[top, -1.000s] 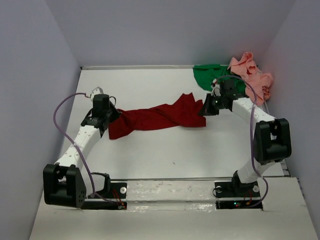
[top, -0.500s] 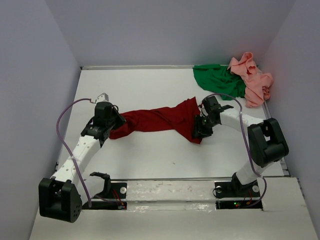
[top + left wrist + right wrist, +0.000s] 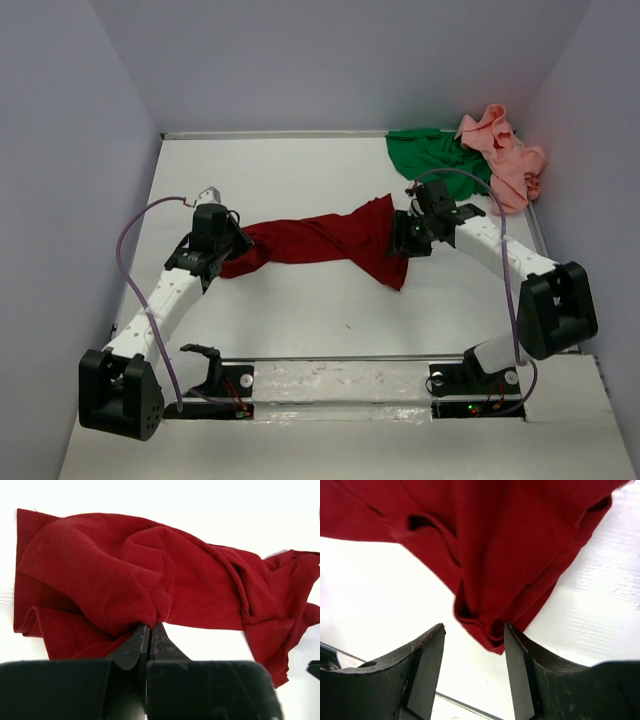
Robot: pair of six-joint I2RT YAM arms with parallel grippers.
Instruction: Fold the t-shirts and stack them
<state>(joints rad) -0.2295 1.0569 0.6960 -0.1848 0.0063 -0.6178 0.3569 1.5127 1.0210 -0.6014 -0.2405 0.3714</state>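
Red t-shirt (image 3: 320,238) stretched across the white surface (image 3: 300,170).
Left pincer (image 3: 150,632) pinches one end; right pincer (image 3: 474,632) hangs open over the other.

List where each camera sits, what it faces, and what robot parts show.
Top external: above and behind, looking down on the table; left arm and right arm show.
Left wrist: on the left arm, facing the dark red t-shirt; left gripper shut on it.
Right wrist: on the right arm, facing the shirt's other end; right gripper open around it.
Shared: all see that t-shirt.
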